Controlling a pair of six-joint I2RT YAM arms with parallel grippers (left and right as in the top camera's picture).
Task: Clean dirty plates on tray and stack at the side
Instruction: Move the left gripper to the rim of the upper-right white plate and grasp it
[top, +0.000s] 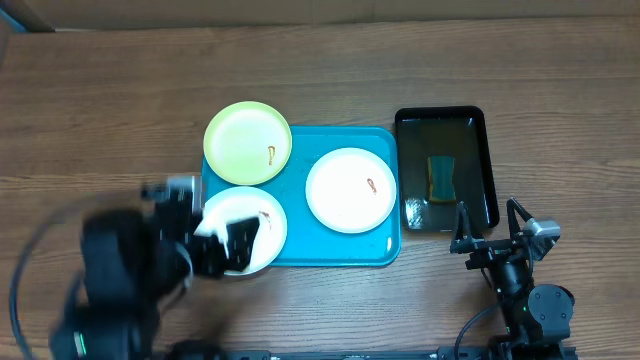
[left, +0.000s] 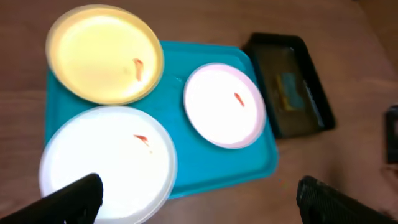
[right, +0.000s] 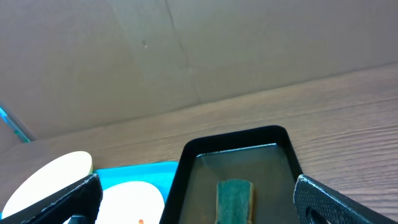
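Observation:
Three dirty plates lie on the turquoise tray (top: 335, 250): a yellow-green plate (top: 248, 143) at the back left, a white plate (top: 351, 190) on the right and a white plate (top: 262, 215) at the front left. Each has a small reddish smear. My left gripper (top: 225, 245) is open and blurred, over the near edge of the front-left white plate (left: 106, 165); its fingers (left: 74, 199) hold nothing. My right gripper (top: 488, 215) stands open at the near end of the black basin, empty.
The black basin (top: 490, 165) stands right of the tray, with a green sponge (top: 441, 178) lying in shallow water. In the right wrist view the sponge (right: 234, 199) lies straight ahead between the fingers. Bare wood table surrounds the tray; a cardboard wall runs along the back.

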